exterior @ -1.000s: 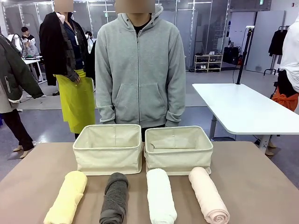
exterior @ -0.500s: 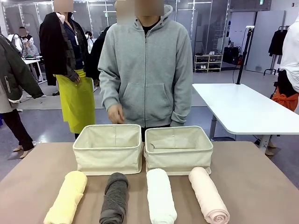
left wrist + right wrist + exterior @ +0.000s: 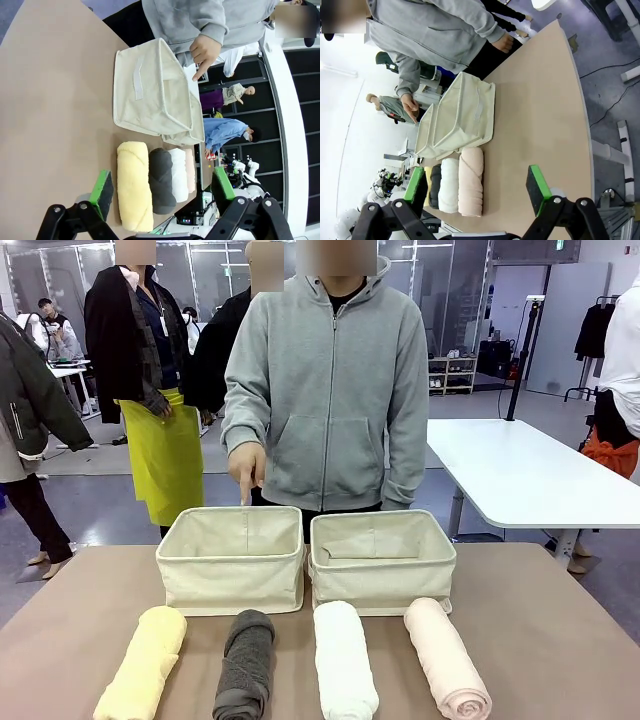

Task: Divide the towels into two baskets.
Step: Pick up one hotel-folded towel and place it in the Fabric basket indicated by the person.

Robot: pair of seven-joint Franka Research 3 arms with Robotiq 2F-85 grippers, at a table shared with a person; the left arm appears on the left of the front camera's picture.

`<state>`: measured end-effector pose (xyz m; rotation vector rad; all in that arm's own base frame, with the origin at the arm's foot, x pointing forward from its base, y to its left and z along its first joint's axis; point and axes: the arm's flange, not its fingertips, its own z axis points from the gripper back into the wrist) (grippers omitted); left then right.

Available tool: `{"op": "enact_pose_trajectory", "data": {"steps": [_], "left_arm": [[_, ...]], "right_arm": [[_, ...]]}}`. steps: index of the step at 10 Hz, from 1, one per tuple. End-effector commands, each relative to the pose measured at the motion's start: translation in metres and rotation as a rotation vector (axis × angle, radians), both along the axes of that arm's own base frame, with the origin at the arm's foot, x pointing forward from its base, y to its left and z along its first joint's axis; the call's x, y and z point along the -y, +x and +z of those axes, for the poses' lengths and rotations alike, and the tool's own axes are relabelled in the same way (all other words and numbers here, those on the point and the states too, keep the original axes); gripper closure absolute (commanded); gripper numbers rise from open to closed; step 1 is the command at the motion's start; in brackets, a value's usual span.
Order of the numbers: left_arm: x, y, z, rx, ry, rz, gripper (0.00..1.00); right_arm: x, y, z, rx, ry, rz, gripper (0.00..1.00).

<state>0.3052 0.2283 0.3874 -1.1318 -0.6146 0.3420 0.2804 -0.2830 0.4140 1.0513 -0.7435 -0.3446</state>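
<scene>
Fingers (image 3: 103,192) wide apart, empty, both wrist views, front view, hand (image 3: 246,462) pointing over left basket (image 3: 232,585).

Open workshop hall behind a tan tabletop (image 3: 565,640)
Glossy grey floor (image 3: 95,505) runs back to glass-panelled partitions (image 3: 455,290); a white table (image 3: 520,475) stands at the right, a black pole (image 3: 522,360) behind it, a low shelf rack (image 3: 455,375) by the far wall.
</scene>
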Motion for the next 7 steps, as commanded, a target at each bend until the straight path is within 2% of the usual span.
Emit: {"op": "enact_pose_trajectory", "data": {"steps": [1, 7], "left_arm": [[-0.0026, -0.0021, 0.0008, 0.004, -0.002, 0.008, 0.00], [-0.0026, -0.0021, 0.0008, 0.004, -0.002, 0.008, 0.00]], "right_arm": [[0.0015, -0.0016, 0.0012, 0.007, 0.004, -0.009, 0.00], [0.0015, -0.0016, 0.0012, 0.007, 0.004, -0.009, 0.00]]}}
